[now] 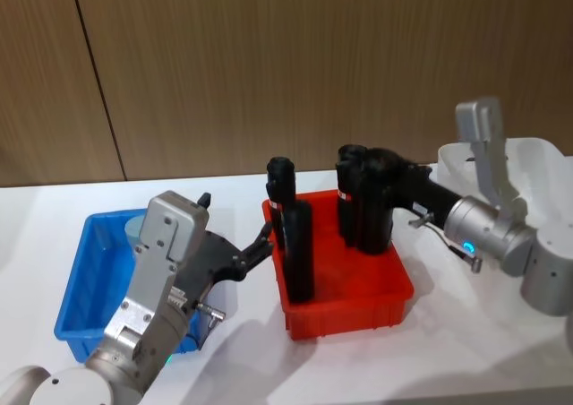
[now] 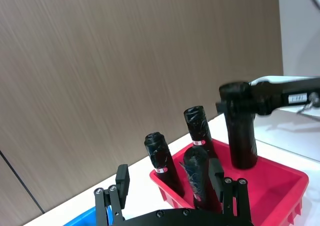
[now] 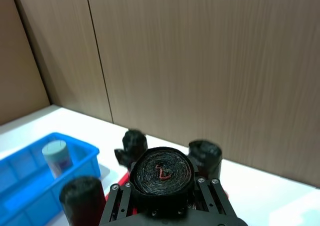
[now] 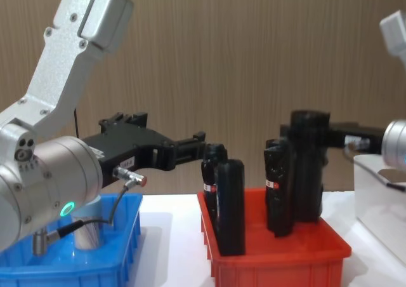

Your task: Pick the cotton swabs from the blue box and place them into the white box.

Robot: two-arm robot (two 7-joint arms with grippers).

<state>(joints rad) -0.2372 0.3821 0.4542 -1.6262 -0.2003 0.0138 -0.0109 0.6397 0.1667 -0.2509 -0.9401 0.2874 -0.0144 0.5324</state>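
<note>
Cotton swabs jar [image 3: 54, 157] sits in the blue box [image 1: 85, 288], not picked; white box [image 1: 537, 168] looks empty. Left end effector [image 1: 261, 241] hovers spread over blue box's edge, holding nothing. Right end effector [image 4: 304, 138] pinches a black bottle [image 4: 309, 166] over the red bin [image 1: 349, 288], so transfer remains.

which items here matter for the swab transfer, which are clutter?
Job:
cotton swab jar
blue box
white box

Clutter:
red bin
black bottles; right gripper is shut on one

Left gripper is open by the red bin.
</note>
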